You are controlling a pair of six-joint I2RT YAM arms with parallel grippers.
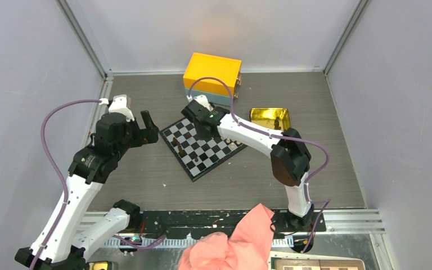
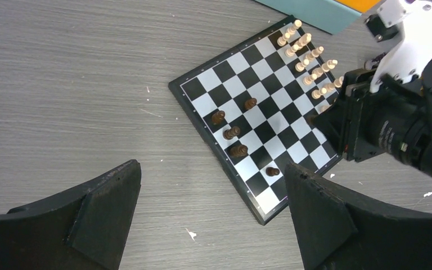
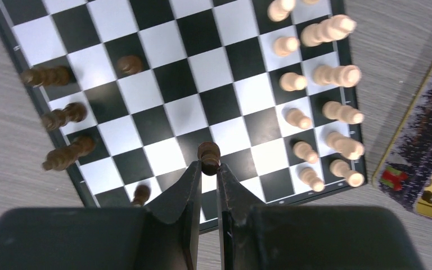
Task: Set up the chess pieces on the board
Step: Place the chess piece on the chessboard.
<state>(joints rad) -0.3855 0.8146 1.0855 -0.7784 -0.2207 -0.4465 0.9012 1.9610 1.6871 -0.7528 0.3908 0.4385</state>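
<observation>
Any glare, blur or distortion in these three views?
Top external: specular glare on the gold tin. Left wrist: board sharp, own fingers dark and soft. Right wrist: wide-angle splay, light pieces lean outward.

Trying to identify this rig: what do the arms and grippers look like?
The left arm and right arm have white links and black joint housings, each with a looping purple cable. The left gripper and right gripper are matte black, with wedge-shaped fingers tapering to the tips. No markings are readable.
</observation>
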